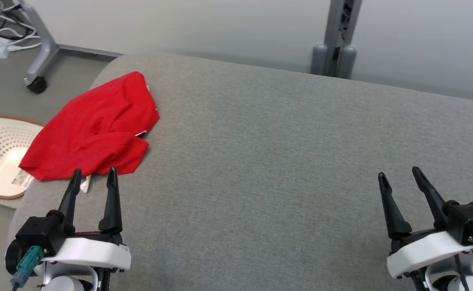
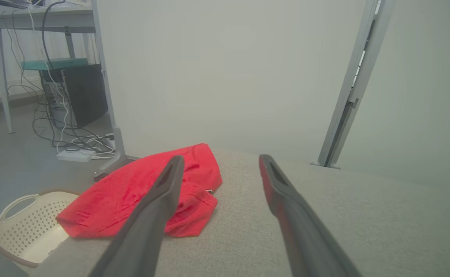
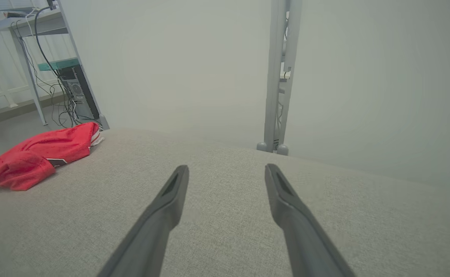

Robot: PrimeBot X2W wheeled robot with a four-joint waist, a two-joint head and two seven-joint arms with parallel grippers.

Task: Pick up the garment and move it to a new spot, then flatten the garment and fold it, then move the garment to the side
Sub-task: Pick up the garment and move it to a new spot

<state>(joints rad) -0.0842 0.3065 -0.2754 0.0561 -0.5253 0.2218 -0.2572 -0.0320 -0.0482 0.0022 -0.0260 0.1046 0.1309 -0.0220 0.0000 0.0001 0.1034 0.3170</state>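
A red garment [image 1: 95,127] lies loosely folded near the far left corner of the grey cushioned surface [image 1: 269,161]; a white edge peeks out at its near side. My left gripper [image 1: 93,177] stands open just in front of the garment's near edge, nothing between its fingers. In the left wrist view the garment [image 2: 132,200] lies ahead and left of the left gripper [image 2: 219,161]. My right gripper [image 1: 400,174] is open at the lower right over bare fabric. The right wrist view has the garment [image 3: 40,154] far to the left of the right gripper [image 3: 227,169].
A cream perforated basket [image 1: 0,155] sits on the floor left of the surface. A wheeled stand leg [image 1: 38,60] and cables are at the far left. A grey post [image 1: 335,40] rises behind the far edge, before a pale wall.
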